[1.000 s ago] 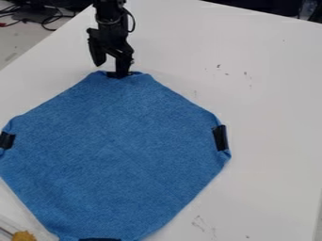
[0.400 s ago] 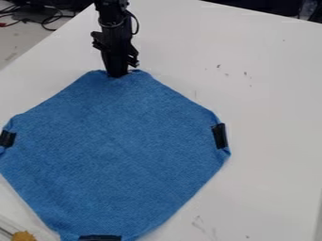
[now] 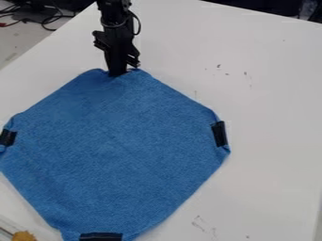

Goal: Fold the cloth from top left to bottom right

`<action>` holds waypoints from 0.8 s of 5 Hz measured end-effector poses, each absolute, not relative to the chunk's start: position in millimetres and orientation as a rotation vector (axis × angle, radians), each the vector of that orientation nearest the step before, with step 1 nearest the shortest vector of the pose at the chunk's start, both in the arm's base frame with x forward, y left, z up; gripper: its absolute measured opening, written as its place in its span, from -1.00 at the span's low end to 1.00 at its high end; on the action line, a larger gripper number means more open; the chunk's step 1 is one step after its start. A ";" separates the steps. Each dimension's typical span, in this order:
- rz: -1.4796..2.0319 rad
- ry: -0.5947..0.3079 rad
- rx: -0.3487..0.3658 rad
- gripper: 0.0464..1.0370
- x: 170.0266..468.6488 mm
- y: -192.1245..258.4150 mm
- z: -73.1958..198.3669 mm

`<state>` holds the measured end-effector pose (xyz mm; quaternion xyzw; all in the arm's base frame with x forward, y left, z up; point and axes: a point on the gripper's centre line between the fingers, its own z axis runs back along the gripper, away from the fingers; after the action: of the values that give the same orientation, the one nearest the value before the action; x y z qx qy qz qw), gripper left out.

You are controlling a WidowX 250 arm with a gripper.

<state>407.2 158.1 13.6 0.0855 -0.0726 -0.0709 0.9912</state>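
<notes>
clear container lower left, yellow lump inside; blue cloth, diagonal running top to bottom, hand closed on its top corner.

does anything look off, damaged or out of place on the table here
Nothing spilled. The white table has small dark scuffs behind the blue cloth and fainter ones near its front, perhaps just wear.

The gripper, its fingers spread apart at first, now has them closed together on the top edge of the blue cloth. The cloth sits slightly higher in view, with more of its bottom black strip showing.
</notes>
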 end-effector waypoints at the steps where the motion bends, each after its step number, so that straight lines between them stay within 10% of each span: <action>1: -0.154 -0.152 0.219 -0.98 399.0 152.3 24.9; 4: -0.084 -0.315 0.267 -0.98 362.2 121.8 87.8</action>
<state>362.2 121.8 87.8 0.1326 -0.1565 -0.0415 0.9778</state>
